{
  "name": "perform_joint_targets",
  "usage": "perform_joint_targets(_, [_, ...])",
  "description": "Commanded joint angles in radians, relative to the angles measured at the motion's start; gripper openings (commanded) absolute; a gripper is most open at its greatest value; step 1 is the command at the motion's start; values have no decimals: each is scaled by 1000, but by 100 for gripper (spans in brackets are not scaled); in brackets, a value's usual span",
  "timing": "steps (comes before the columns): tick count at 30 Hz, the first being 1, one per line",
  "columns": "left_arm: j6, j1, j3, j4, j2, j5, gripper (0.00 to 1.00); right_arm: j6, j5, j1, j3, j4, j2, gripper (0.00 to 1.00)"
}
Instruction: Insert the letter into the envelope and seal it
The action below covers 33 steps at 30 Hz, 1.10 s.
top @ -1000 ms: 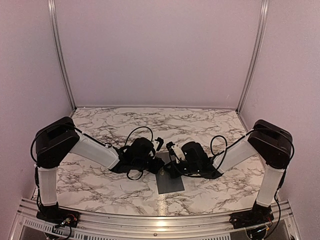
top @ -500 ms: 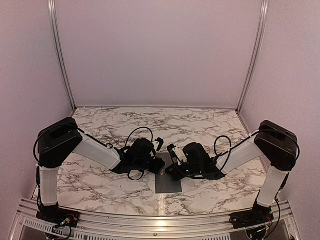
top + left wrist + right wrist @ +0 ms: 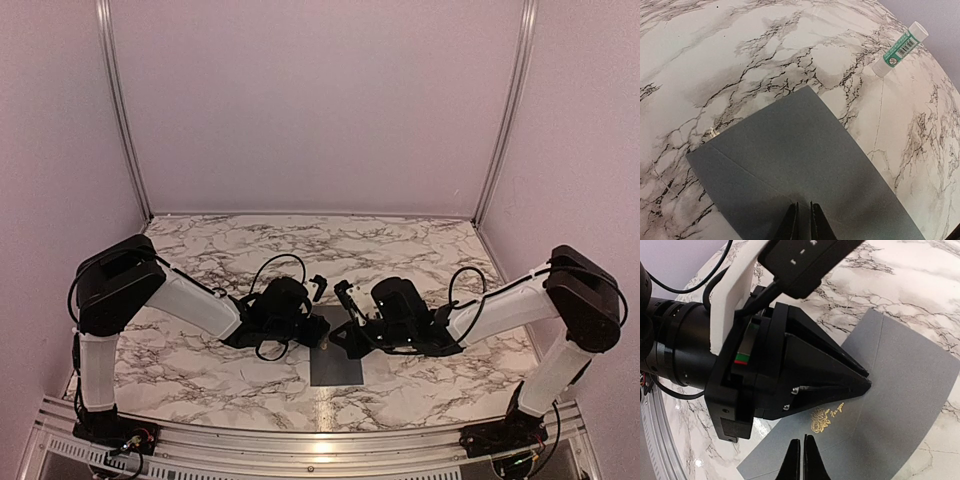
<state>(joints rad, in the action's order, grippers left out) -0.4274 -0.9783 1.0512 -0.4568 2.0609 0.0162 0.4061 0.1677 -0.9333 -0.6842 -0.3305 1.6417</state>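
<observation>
The dark grey envelope (image 3: 336,368) lies flat on the marble table between the arms. It covers the lower middle of the left wrist view (image 3: 790,150) and shows a small gold rose mark in the right wrist view (image 3: 822,420). My left gripper (image 3: 802,220) is shut, its tips resting on the envelope's face; the right wrist view shows it as a black wedge (image 3: 865,385) pressing there. My right gripper (image 3: 802,455) is shut, its tips just above the envelope beside the gold mark. Both grippers meet over the envelope's far half in the top view. The letter is not in view.
A small white-and-green tube (image 3: 900,49) lies on the marble beyond the envelope's far corner. Both forearms and their cables crowd the table's middle (image 3: 330,320). Metal frame posts (image 3: 120,110) and pale walls enclose the back and sides.
My right arm's elbow has swung outward to the right and lowered, stretching the forearm flatter toward the envelope. The left arm and the envelope have hardly moved.
</observation>
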Motion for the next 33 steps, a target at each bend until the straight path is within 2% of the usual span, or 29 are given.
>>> perform_joint_targets(1, [-3,4,-31,46,28,-2,10,-10,-13,-9,-63,-9,41,0])
perform_joint_targets(8, [1,4,-38,43,22,-5,10,1,26,-7,-128,-46,201,0])
perform_joint_targets(14, [5,4,-46,40,16,-5,10,17,-23,-3,-113,-47,255,0])
perform_joint_targets(21, [12,4,-44,40,17,-5,10,39,-45,-6,-50,-32,218,0])
perform_joint_targets(26, [11,4,-45,40,18,-6,10,53,50,-12,20,-102,123,0])
perform_joint_targets(33, [17,-11,-51,39,4,-2,10,30,12,-12,-55,-56,145,0])
